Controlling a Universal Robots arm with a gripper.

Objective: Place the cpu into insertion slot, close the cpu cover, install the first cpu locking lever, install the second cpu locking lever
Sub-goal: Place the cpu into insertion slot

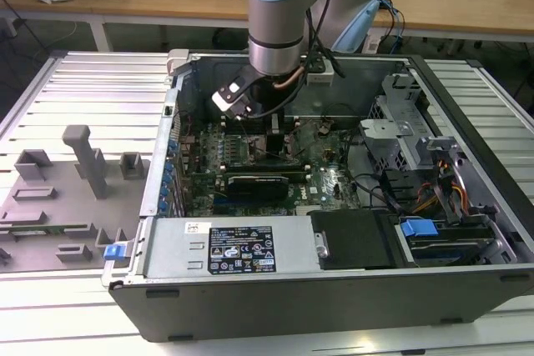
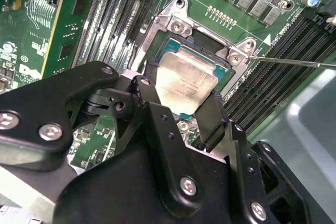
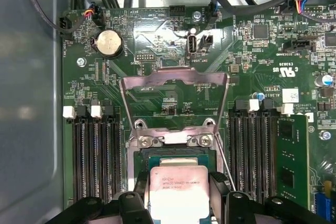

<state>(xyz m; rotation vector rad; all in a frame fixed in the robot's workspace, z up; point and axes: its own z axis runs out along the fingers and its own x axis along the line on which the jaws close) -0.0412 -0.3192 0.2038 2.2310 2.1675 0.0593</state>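
Observation:
My gripper (image 3: 178, 203) is down inside the computer case (image 1: 334, 306), under the arm's wrist (image 1: 275, 47). Its black fingers (image 2: 144, 90) sit against two opposite edges of the cpu (image 3: 178, 190), a silver square chip, and are shut on it. The cpu (image 2: 186, 82) lies level in or just over the insertion slot (image 2: 202, 38) on the green board. The cpu cover (image 3: 142, 82) is flipped up and open beyond the slot. A thin locking lever (image 2: 294, 62) sticks out loose beside the socket, also seen as a wire rod (image 3: 224, 156).
Long memory slots (image 3: 94, 161) flank the socket on both sides. A coin battery (image 3: 109, 42) and cables lie beyond the cover. A long black card (image 1: 259, 183) and a labelled metal box (image 1: 242, 248) stand nearer the case front. Grey fixtures (image 1: 83, 156) are on the table.

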